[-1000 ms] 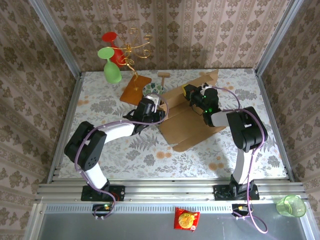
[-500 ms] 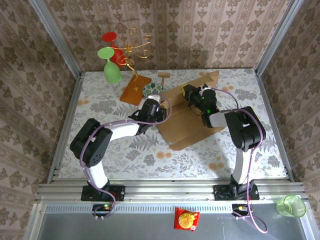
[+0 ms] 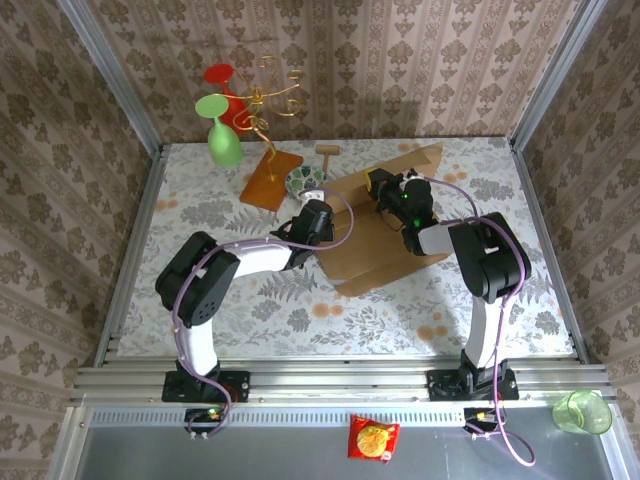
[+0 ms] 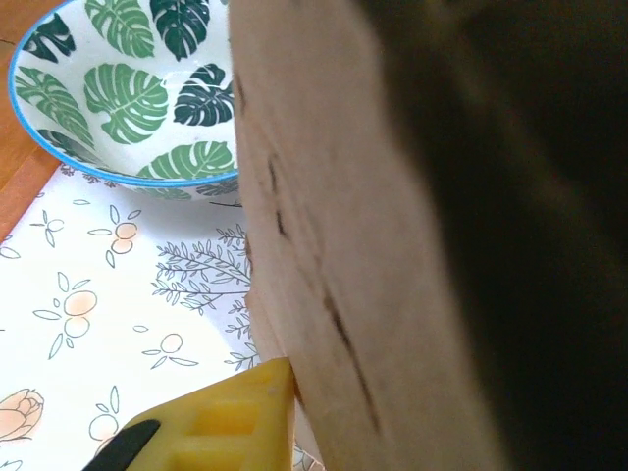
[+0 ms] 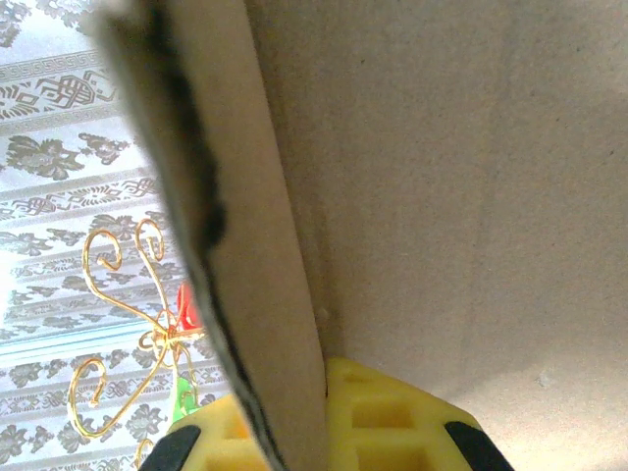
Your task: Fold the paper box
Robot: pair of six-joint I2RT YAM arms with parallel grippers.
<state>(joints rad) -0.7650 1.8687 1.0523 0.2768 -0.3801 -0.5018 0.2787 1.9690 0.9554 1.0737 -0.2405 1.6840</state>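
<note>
The paper box (image 3: pixel 375 240) is a tan cardboard sheet lying mid-table with its back flap (image 3: pixel 410 162) raised. My left gripper (image 3: pixel 318 218) is at the box's left edge. In the left wrist view one yellow finger (image 4: pixel 226 422) presses against a standing cardboard wall (image 4: pixel 324 245), and the other finger is hidden behind it. My right gripper (image 3: pixel 383 188) is at the back of the box, shut on a cardboard flap (image 5: pixel 245 255). That flap runs between the gripper's two yellow fingers (image 5: pixel 392 422).
A leaf-patterned bowl (image 3: pixel 306 180) sits just behind the left gripper, next to a reddish wooden board (image 3: pixel 271 178) with a gold wire stand (image 3: pixel 268 95). Green (image 3: pixel 222 140) and red (image 3: pixel 226 90) glasses hang at the back left. A small wooden piece (image 3: pixel 327 150) lies behind the box.
My left arm has reached further right, up to the box's left edge, and its jaws have narrowed. The box has turned slightly, its near corner shifting left. The right gripper keeps its hold.
</note>
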